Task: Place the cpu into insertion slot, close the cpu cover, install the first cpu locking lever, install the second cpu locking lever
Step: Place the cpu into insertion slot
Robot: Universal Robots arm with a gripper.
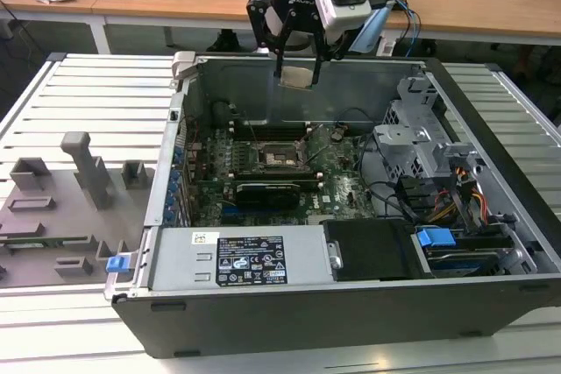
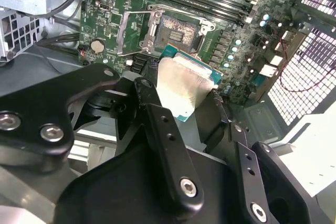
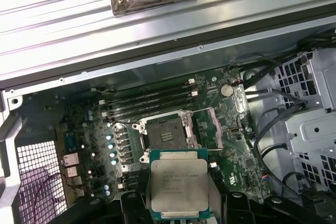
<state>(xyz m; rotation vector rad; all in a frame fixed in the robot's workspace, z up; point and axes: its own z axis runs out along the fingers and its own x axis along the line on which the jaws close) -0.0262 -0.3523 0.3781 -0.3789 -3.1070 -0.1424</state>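
My gripper [image 1: 296, 72] hangs above the open computer case, shut on the cpu [image 1: 296, 74], a flat square chip with a silver top. In both wrist views the cpu [image 3: 178, 187] [image 2: 184, 85] sits between the black fingers [image 2: 157, 119], held flat above the green motherboard [image 3: 236, 166]. The insertion slot [image 3: 165, 137] [image 2: 178, 32] [image 1: 279, 155] lies below and a little beyond the chip, with its dark centre bare. The cpu cover [image 3: 212, 127] [image 2: 134, 30] is swung open to one side of the slot.
A long black card [image 1: 267, 192] lies near the slot. A grey power supply [image 1: 237, 256] spans the case front, and a drive cage [image 1: 421, 142] with cables stands at the exterior view's right. Memory slots [image 3: 149, 100] run beside the socket. Grey fixtures [image 1: 83, 168] stand outside on the left.
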